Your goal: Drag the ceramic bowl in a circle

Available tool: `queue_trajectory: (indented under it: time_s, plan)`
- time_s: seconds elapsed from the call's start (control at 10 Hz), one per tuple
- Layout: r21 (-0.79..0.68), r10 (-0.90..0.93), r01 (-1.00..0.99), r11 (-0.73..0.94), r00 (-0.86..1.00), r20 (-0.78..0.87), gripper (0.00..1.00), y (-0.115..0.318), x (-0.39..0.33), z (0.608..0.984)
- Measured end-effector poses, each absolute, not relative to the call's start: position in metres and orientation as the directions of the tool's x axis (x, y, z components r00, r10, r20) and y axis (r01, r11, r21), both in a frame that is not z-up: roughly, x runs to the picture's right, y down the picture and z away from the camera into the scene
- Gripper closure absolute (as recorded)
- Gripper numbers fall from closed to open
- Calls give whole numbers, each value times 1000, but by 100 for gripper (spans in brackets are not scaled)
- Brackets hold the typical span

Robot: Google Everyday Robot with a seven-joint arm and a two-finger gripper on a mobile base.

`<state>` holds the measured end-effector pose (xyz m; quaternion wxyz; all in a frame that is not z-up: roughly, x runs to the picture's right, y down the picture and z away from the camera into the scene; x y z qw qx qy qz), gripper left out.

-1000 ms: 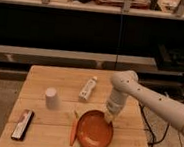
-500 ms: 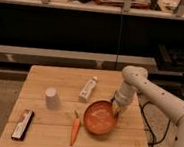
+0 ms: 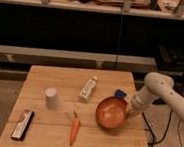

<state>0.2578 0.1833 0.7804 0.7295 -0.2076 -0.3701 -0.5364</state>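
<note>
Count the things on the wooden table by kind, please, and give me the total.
ceramic bowl: 1
white cup: 1
white bottle: 1
carrot: 1
dark flat bar: 1
small blue thing, just behind the bowl: 1
Total: 6
The gripper is at the bowl's right rim and is not counted.

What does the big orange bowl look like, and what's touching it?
The ceramic bowl is wide, shallow, round and orange-red, with pale rings inside. It sits open side up on the wooden table, toward its right side. The gripper is at the bowl's right rim. A carrot lies left of it, apart.
</note>
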Motion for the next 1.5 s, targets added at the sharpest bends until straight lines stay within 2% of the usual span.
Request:
queue_trajectory:
  time_s: [0.4, 0.7, 1.1, 1.5]
  plan:
    - [140, -630, 922, 360, 130, 766, 99, 215, 270, 780]
    - [226, -655, 922, 313, 38, 754, 99, 233, 278, 748]
    - [256, -677, 922, 289, 8, 736, 99, 259, 277, 702]
    - [353, -658, 914, 201, -141, 740, 99, 258, 221, 715]
